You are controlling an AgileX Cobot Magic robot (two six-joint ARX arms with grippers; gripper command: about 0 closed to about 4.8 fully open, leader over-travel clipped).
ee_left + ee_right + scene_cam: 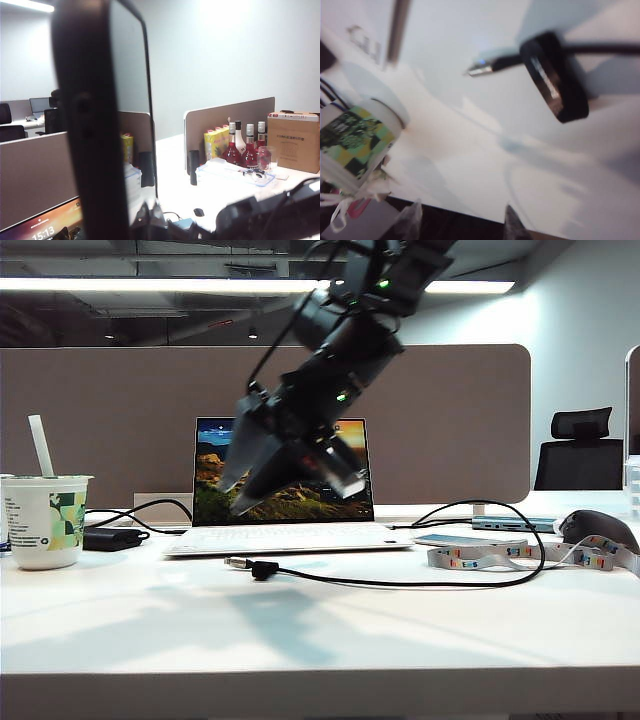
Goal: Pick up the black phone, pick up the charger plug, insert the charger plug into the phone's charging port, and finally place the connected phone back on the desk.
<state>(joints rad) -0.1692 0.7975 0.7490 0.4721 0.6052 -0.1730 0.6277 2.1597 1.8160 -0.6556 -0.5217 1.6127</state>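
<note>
- Reaching for the charger plug (250, 565) is the step in hand: it lies flat on the white bench (300, 650) just in front of the laptop (290, 540), silver tip toward the paper cup (45, 520).
- The right gripper (460, 222) hovers above the bench with jaws partly open and empty, and the plug (492, 65) is well ahead of them, not between them.
- Bring the jaws down over the short black housing, not the metal tip, so the tip stays free to enter the charging port.
- Close across the housing's narrow sides. A skewed hold will likely make alignment hard.
- Mind the thin cable (420, 583), whose loop may drag the plug aside.
- The left gripper (107, 225) is clamped on the black phone (90, 125), held upright in the air close to its camera. Keep it steady, since the port cannot be made out.
</note>
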